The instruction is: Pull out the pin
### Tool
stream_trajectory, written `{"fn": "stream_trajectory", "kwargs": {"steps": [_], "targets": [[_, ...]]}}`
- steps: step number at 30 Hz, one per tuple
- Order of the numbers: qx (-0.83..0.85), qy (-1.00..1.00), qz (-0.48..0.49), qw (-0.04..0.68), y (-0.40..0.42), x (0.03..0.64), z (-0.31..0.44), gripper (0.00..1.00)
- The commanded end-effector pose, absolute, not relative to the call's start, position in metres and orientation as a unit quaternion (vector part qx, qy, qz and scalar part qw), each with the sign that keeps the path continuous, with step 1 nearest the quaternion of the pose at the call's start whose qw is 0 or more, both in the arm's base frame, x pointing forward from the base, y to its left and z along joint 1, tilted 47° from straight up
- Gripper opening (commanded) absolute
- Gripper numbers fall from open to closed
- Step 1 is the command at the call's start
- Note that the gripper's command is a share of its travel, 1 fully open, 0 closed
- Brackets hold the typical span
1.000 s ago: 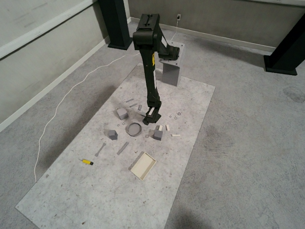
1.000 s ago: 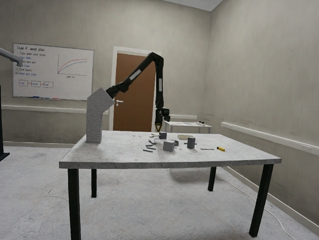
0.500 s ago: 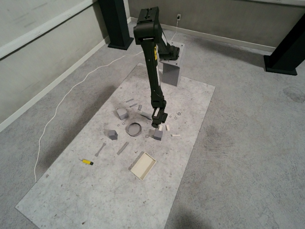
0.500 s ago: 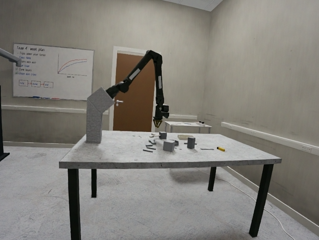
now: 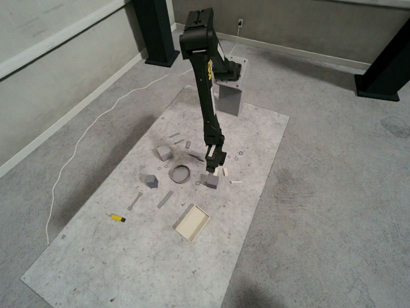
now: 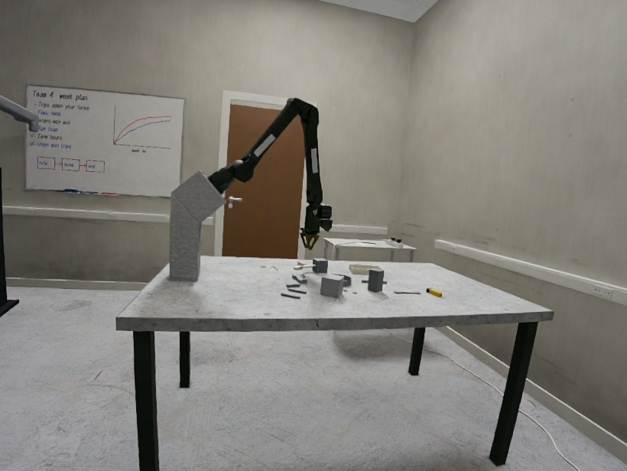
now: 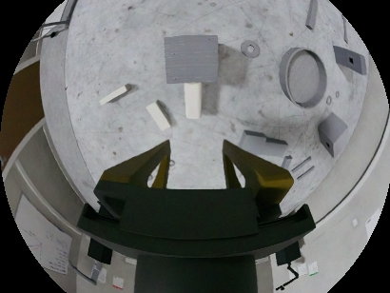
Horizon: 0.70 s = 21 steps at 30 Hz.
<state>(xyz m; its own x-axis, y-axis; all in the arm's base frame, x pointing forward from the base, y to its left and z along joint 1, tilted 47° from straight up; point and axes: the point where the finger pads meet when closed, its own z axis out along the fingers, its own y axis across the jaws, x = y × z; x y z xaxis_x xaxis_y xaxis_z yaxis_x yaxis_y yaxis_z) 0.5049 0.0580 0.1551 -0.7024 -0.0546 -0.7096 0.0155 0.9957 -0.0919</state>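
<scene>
A: How are the jaws set?

B: They are held about half open above the surface (image 5: 142, 265) (image 6: 243, 309) (image 7: 128, 29), with nothing gripped between them.

A: And where is the pin to be found?

B: In the wrist view, the pin (image 5: 215, 172) (image 6: 308, 266) (image 7: 193, 101) is seen just ahead of the fingers and nearly centred. Its long axis is pointed from the jaws into the block (image 5: 212, 181) (image 6: 319, 265) (image 7: 191, 59), so both long sides are presented to the fingers without much twist being needed. Only one arm is available.

A: Is there room beside it?

B: Some. On the wrist view's left, a short cream piece (image 5: 226, 172) (image 7: 158, 115) is slanted near the pin, and could be clipped by a finger on the way down. More room is offered on the right. Farther left, a second cream piece (image 5: 236, 182) (image 7: 114, 94) is laid apart.

A: How should the pull be made?

B: Straight back along the axis, towards the arm's base, with no lift until the hole is left. The block is loose and could be dragged or turned.

A: And beyond?

B: A washer (image 5: 196, 183) (image 7: 243, 48) is seen beside the block, then the round dish (image 5: 189, 173) (image 6: 347, 280) (image 7: 322, 78); the tray (image 5: 200, 229) (image 6: 365, 271) is placed past the block, outside the pull.
</scene>
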Motion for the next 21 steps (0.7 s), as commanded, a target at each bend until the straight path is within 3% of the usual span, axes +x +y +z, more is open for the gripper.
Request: {"fn": "stream_trajectory", "kwargs": {"steps": [1, 21], "targets": [[-0.023, 0.916, -0.043, 0.399, 0.064, 0.511, 0.174, 0.51], [-0.033, 0.911, -0.041, 0.409, 0.071, 0.516, 0.188, 0.51]]}}
